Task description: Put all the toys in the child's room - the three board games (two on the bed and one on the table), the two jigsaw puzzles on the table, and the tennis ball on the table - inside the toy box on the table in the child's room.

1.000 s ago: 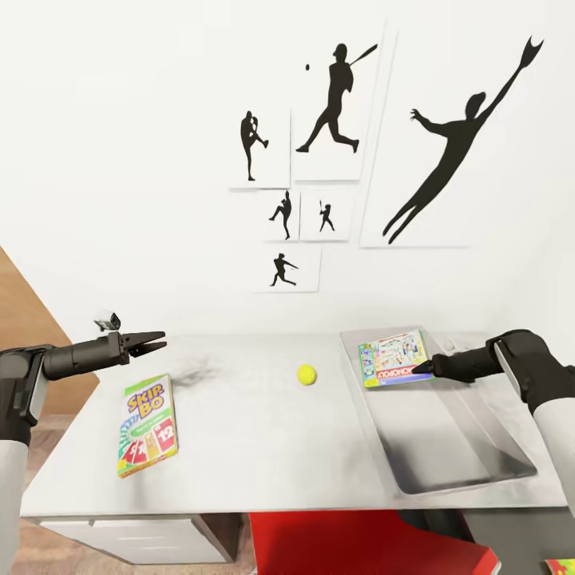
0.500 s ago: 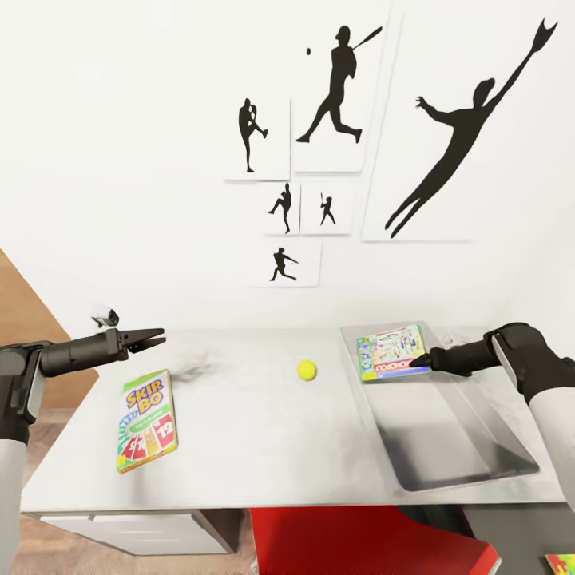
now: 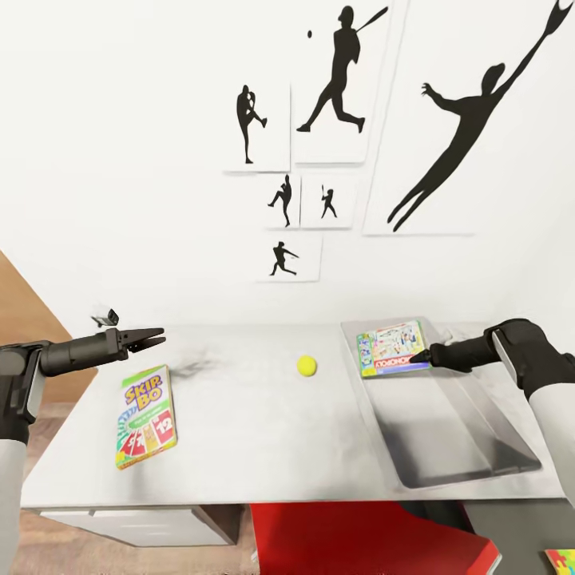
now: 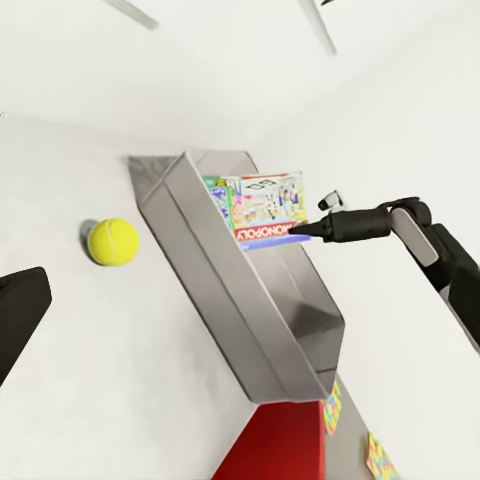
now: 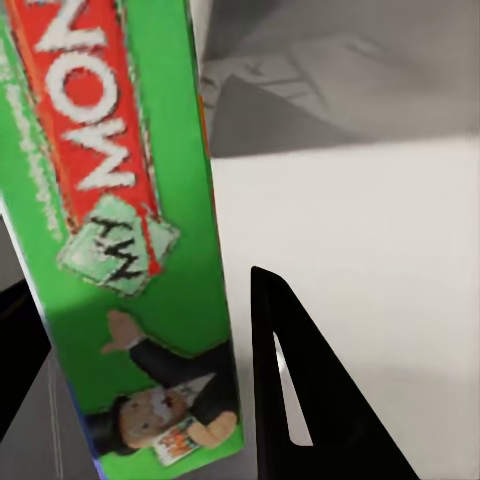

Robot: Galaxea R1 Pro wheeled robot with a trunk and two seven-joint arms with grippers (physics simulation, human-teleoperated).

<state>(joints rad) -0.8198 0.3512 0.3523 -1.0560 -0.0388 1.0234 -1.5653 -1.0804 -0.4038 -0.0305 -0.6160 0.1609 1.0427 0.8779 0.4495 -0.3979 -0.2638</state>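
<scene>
Right gripper [image 3: 429, 354] with jaws pinching Monopoly board game [image 3: 391, 348] at far end of grey toy box [image 3: 447, 447] on table [image 3: 263, 431], tennis ball [image 3: 306, 366] mid-table, SKIP-BO box [image 3: 145, 414] lying flat beneath hovering left gripper [image 3: 157, 336], jaws apart.

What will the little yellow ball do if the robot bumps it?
The small yellow-green tennis ball is round and sits free on the smooth pale grey table, so it would probably roll away. It looks light, and nothing beside it would stop it.
</scene>
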